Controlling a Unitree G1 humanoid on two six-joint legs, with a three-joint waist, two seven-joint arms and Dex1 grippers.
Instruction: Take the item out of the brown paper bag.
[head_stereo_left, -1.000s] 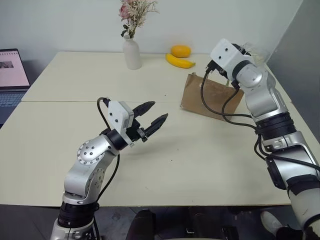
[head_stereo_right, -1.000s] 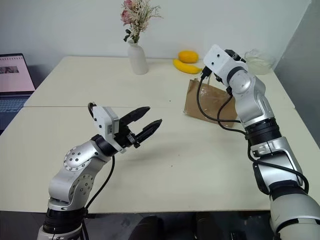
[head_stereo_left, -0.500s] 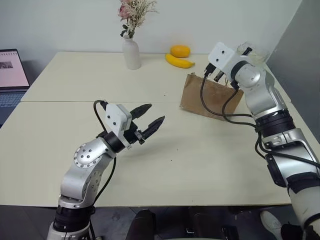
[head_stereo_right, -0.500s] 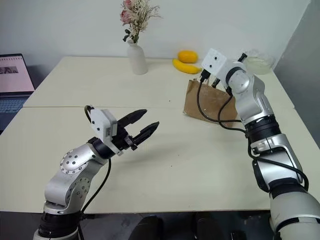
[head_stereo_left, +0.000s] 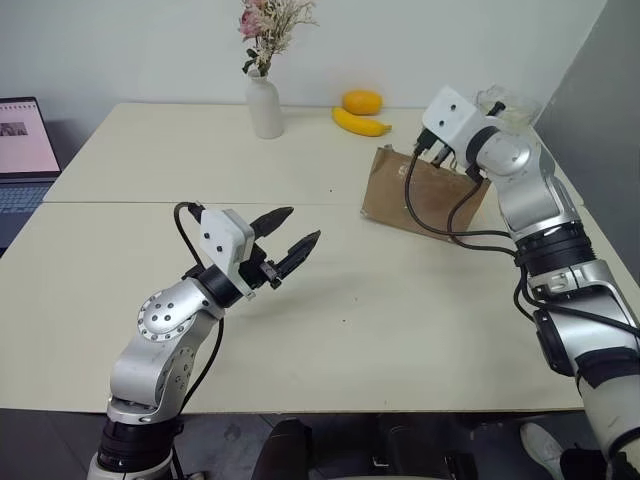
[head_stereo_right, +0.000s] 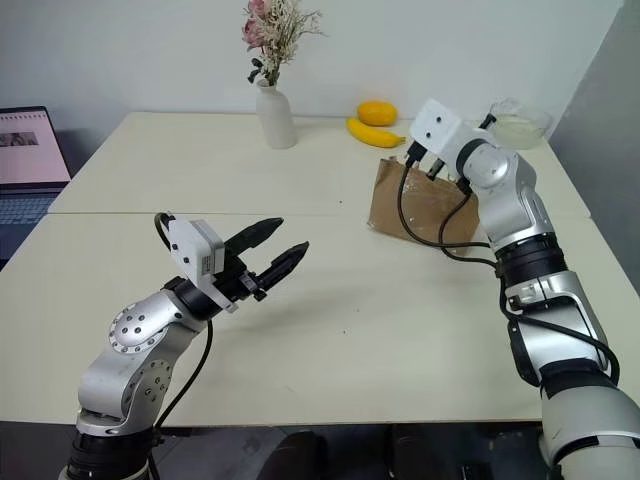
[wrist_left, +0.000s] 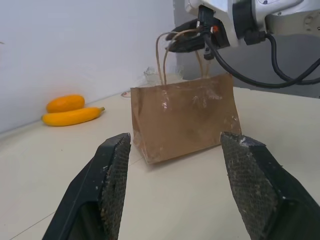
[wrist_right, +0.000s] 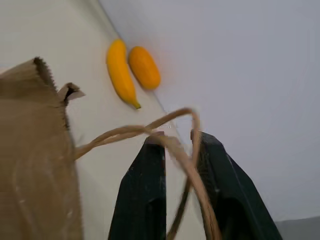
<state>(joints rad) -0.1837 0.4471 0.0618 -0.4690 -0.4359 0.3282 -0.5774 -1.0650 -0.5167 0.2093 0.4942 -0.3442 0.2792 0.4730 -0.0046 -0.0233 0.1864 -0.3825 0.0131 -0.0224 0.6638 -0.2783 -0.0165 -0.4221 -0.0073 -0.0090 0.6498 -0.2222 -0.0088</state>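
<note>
The brown paper bag (head_stereo_left: 415, 195) stands upright on the table's right side, its twine handles (wrist_left: 162, 55) rising straight up. My right gripper (wrist_right: 181, 137) is at the top of those handles. Its jaws stand a narrow gap apart, and a twine loop (wrist_right: 150, 127) passes between them. The same gripper (wrist_left: 182, 42) shows above the bag (wrist_left: 185, 117) in the left wrist view. My left gripper (head_stereo_left: 303, 225) hovers open and empty over the table's near middle, pointing toward the bag from well short of it. The item is in plain view.
A yellow banana (head_stereo_left: 360, 123) and an orange fruit (head_stereo_left: 361, 101) lie behind the bag. A white vase of dried flowers (head_stereo_left: 264, 108) stands at the back centre. There is an open laptop (head_stereo_left: 22, 150) at the far left and a clear bowl (head_stereo_left: 505, 103) at the back right.
My right gripper has dipped slightly at the bag's handles. The bag has stayed in place. My left gripper is still open and has hardly moved.
</note>
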